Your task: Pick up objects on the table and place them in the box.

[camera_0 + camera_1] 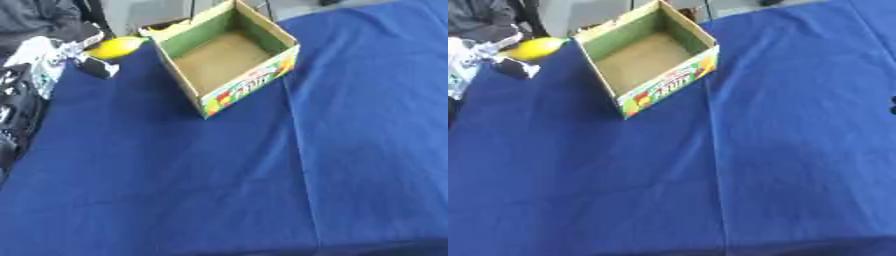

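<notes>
— Where's the left hand [61, 57]?

— Up at the table's far left corner, to the left of the box [229, 55]. It's black and silver, and a yellow lemon-shaped object [115, 47] sits right against it. Whether the fingers close on it, I cannot tell.

— And the right hand?

— Only a dark speck at the right edge of the right eye view, well off from the box; nothing more to make out.

— The box itself?

— Open cardboard, green inner walls, bare brown floor, standing askew on the blue cloth [175, 190]. Its near side carries a bright printed label; the red word looks like "FRUIT", too blurred to be sure.
</notes>
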{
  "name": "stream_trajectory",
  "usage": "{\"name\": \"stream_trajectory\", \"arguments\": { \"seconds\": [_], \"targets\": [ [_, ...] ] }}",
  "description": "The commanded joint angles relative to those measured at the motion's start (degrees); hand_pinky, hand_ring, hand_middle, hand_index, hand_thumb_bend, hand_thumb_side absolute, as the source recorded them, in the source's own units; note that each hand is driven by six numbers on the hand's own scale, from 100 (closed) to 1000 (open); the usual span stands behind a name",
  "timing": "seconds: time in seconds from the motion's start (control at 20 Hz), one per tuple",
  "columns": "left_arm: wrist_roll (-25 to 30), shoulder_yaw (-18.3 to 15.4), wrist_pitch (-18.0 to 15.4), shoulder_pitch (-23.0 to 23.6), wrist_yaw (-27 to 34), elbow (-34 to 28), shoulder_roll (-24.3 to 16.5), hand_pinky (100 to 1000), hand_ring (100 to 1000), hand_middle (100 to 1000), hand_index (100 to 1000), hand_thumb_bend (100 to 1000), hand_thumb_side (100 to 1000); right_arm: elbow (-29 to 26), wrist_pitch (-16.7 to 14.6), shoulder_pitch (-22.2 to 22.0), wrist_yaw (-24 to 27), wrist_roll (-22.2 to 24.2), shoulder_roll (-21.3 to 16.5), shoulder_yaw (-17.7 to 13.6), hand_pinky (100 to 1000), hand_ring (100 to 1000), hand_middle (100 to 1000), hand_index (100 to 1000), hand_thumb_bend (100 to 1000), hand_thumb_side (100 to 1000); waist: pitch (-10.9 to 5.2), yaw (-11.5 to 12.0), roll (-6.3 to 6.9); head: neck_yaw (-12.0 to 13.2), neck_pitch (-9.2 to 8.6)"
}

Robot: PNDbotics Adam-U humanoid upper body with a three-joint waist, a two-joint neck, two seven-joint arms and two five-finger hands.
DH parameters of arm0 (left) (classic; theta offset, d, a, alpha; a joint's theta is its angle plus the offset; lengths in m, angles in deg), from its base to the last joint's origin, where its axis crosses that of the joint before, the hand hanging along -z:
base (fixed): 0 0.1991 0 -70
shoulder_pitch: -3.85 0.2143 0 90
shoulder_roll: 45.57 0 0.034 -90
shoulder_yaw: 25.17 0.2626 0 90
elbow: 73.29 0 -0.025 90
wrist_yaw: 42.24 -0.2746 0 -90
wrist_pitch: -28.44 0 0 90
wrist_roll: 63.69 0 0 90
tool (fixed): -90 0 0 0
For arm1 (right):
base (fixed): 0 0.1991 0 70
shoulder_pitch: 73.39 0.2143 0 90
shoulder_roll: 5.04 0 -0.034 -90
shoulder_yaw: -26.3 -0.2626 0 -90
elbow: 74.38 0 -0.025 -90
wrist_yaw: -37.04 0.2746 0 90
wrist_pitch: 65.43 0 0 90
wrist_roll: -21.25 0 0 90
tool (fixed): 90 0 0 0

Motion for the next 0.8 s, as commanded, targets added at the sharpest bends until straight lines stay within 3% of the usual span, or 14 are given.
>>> {"name": "stream_trajectory", "arguments": {
  "seconds": [0.05,0.45,0.8],
  "targets": [
    [1.4,0.77,-0.77,-2.71,-0.2,-2.35,-1.82,647,574,576,689,100,287,-0.6,-0.04,0.46,-0.11,0.37,-0.98,0.11,559,580,523,789,100,885,-1.37,-0.25,-0.32,0.83,0.35],
    [2.51,3.21,-2.69,-8.01,-3.61,-3.41,3.26,651,579,578,689,100,278,-0.57,0.27,0.99,0.12,1.37,-0.84,1.02,559,581,523,790,100,887,-2.05,-2.27,0.51,2.33,0.27],
    [1.91,4.14,-3.6,-9.86,-6.54,-2.57,7.45,649,579,578,689,100,280,-0.68,0.43,2.0,0.25,2.06,-0.51,1.59,559,581,523,790,100,892,-1.43,-4.86,1.57,3.17,-0.41]
  ]
}}
